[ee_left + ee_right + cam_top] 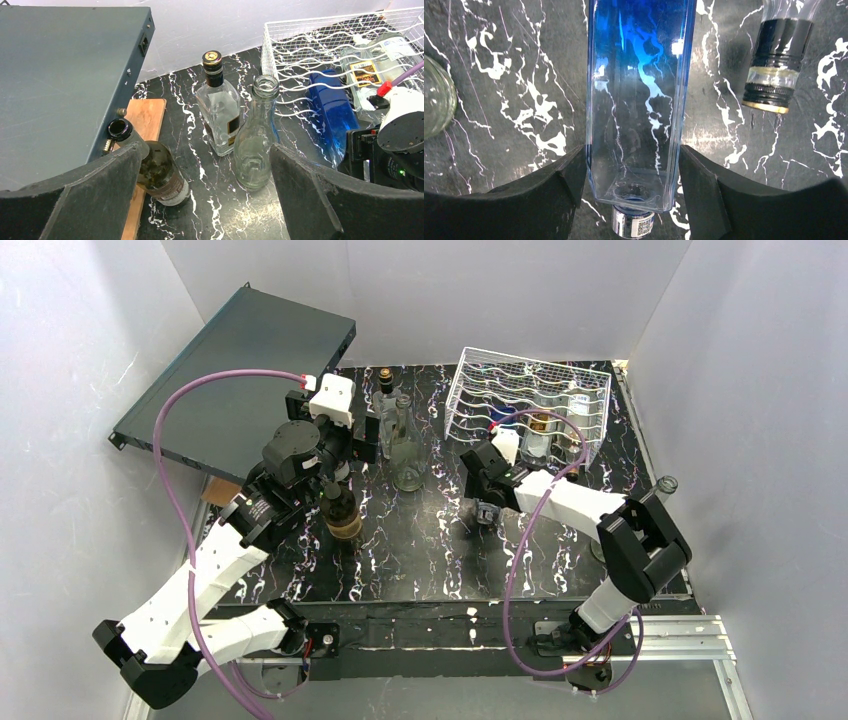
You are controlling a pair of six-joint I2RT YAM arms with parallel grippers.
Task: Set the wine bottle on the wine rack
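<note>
I see the black table (440,550) with a big dark case (240,370) at the back left. The white wine rack (530,380) stands at the back right. The blue wine bottle (639,90) lies low in the rack's left side, with its neck poking out the front. My right gripper (633,152) has its fingers tight on both sides of that bottle. My left gripper (205,150) has its fingers wide apart and holds nothing, near a brown bottle (160,172).

Same build on both: left arm (215,575) and right arm (570,498) have chunky white shells between black joint housings, a purple cable (407,73) looping off each into a white wrist block, plus matte black, rough-textured fingers (85,200) with curved inner edges.
</note>
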